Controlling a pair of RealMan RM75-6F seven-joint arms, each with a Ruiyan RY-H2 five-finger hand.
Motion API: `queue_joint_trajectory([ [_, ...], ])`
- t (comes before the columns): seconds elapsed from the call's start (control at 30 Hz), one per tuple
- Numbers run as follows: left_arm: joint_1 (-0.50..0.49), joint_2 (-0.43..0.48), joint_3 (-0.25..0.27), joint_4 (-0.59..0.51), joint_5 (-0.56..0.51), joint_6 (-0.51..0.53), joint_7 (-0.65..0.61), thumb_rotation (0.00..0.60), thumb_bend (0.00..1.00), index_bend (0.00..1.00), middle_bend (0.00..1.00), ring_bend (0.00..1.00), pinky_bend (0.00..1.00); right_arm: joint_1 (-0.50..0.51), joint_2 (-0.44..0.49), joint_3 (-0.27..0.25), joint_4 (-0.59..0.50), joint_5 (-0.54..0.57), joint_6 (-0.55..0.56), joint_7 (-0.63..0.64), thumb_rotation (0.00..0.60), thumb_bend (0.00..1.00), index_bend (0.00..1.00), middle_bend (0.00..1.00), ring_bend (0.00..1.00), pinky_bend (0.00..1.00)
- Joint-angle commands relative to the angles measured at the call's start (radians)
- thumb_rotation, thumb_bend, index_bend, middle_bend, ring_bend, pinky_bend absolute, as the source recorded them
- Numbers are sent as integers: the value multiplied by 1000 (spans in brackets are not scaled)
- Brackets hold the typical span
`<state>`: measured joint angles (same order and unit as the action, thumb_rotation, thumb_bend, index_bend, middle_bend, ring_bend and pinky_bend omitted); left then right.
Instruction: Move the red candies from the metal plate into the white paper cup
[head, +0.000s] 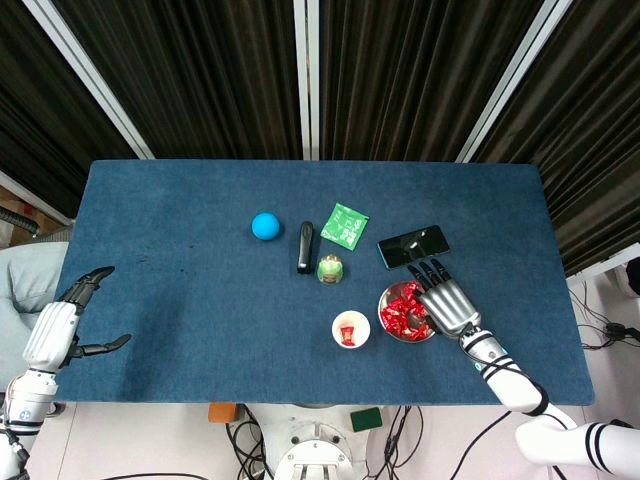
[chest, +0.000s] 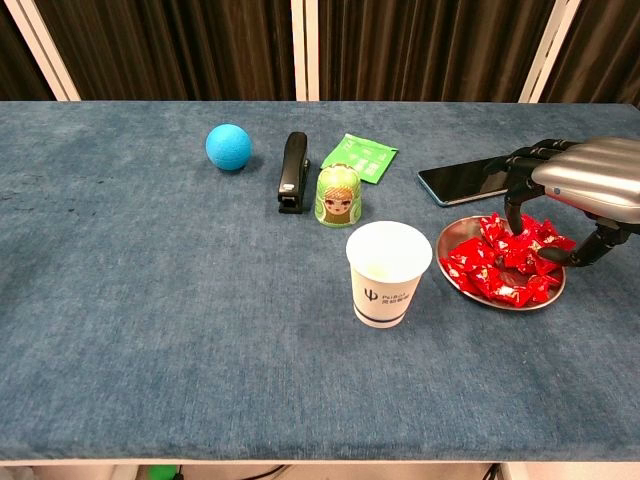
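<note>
A metal plate (head: 413, 339) (chest: 503, 303) heaped with red candies (head: 401, 311) (chest: 497, 262) sits right of the white paper cup (head: 350, 329) (chest: 385, 273). The head view shows one red candy (head: 347, 334) inside the cup. My right hand (head: 447, 304) (chest: 581, 188) hangs over the plate's right half, palm down and fingers spread. Its fingertips (chest: 514, 218) reach down onto the pile, and I see no candy gripped between them. My left hand (head: 62, 322) is open over the table's left edge, holding nothing.
A black phone (head: 413, 246) (chest: 478, 178) lies just behind the plate, under the right hand's fingers. A green doll (head: 330, 268) (chest: 339, 195), a black stapler (head: 305, 247) (chest: 293, 172), a green packet (head: 344, 224) (chest: 360, 157) and a blue ball (head: 265, 226) (chest: 228, 147) lie behind the cup.
</note>
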<state>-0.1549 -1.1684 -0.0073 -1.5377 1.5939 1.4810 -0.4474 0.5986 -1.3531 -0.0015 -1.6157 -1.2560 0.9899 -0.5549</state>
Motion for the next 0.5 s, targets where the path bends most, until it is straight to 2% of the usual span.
queue_joint_trajectory([
  [0.03, 0, -1, 1, 2, 0, 0, -1, 600, 94, 117, 117, 120, 247, 1, -3, 2, 1, 6, -4, -7, 600, 370, 472, 29, 0, 0],
  [0.5, 0, -3, 2, 10, -3, -4, -8, 600, 94, 118, 118, 120, 247, -2, 5, 7, -5, 37, -5, -26, 600, 384, 553, 38, 0, 0],
])
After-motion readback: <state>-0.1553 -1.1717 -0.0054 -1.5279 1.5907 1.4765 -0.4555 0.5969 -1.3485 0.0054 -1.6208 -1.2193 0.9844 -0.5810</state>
